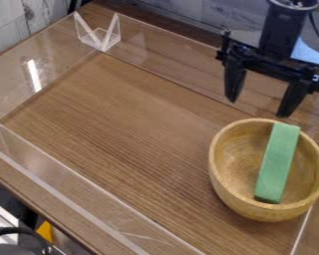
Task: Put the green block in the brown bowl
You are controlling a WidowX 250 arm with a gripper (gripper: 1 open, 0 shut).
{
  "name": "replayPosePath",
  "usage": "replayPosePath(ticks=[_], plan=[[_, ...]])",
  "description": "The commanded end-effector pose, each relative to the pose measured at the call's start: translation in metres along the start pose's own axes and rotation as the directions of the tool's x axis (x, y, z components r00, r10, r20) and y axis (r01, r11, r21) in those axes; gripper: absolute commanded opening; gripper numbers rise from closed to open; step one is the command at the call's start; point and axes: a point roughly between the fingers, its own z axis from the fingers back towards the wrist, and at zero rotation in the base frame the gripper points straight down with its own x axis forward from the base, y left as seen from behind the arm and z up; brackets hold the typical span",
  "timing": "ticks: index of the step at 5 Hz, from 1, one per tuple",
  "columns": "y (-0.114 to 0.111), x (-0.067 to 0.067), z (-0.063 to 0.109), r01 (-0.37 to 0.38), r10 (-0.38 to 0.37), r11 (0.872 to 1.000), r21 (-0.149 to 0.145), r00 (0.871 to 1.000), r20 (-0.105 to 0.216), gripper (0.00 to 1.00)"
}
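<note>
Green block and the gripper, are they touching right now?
Apart. The camera view shows the gripper open above the table, up beyond the brown bowl, with bare wood between its fingertips and the green block lying inside.
</note>
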Motion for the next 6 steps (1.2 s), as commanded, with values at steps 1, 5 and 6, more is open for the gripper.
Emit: replayPosePath(ticks=[1, 5, 6], plan=[[-0.006, 0.002, 0.019, 0.009, -0.006, 0.999, -0.032, 0.997, 0.079, 1.00], [-0.031, 0.003, -0.011, 0.041, -0.040, 0.999, -0.018, 0.998, 0.055, 0.00], [-0.026, 0.004, -0.007, 0.029, -0.027, 0.999, -0.022, 0.998, 0.061, 1.00]])
